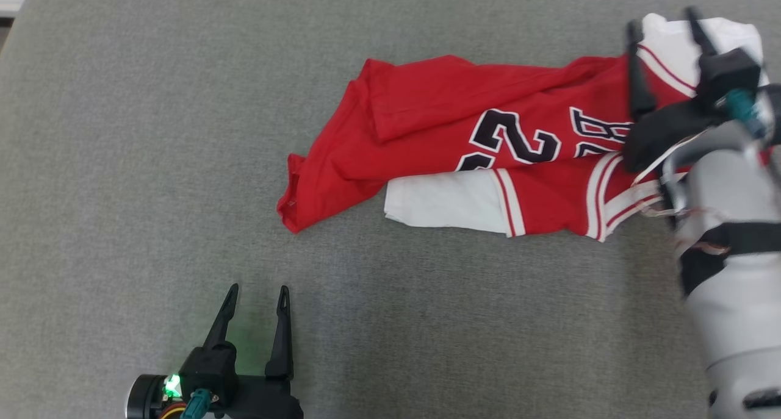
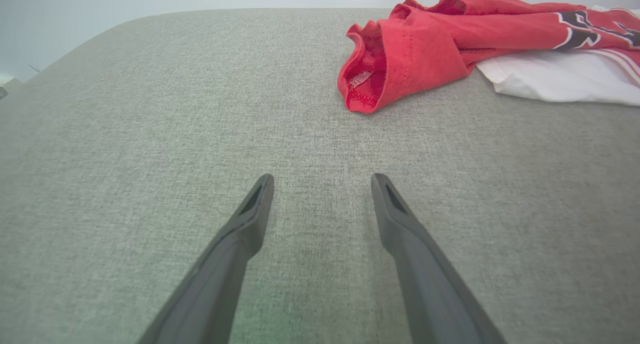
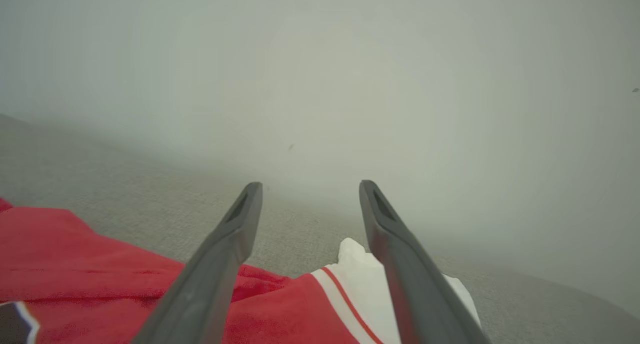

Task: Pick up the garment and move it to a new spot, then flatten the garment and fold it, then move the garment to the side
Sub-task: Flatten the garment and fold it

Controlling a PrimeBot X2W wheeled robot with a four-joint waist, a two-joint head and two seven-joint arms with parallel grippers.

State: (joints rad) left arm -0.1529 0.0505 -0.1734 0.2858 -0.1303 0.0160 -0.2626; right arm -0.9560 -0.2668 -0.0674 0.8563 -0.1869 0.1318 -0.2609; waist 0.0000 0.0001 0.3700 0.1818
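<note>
Garment [image 1: 464, 120]: a red jersey with dark numbers and white, red-striped trim. It lies crumpled across the upper right of the head view, directly on the desk [image 1: 152, 163]. The grey cloth top of the desk takes up almost the whole frame and is bare to the left and below. The jersey is doubled over itself, with a red flap folded across the middle, a white panel sticking out underneath and one red corner trailing toward the centre.

The right arm [image 1: 726, 272] comes up the right edge of the frame. Its end effector [image 1: 661, 17] sits over the jersey's white right end with fingers spread, gripping nothing. At lower left the other end effector [image 1: 259, 289] is also spread and empty, well apart from the cloth.

The layers are the main risk. A pinch that takes only the top fold would probably lift the jersey twisted, so flattening it would be harder. A pinch that goes too deep could catch the desk's own grey covering. The right end of the jersey also lies close to the frame's right edge, so a careless drag could carry it out of reach.

As for containers, nothing here holds anything else.
</note>
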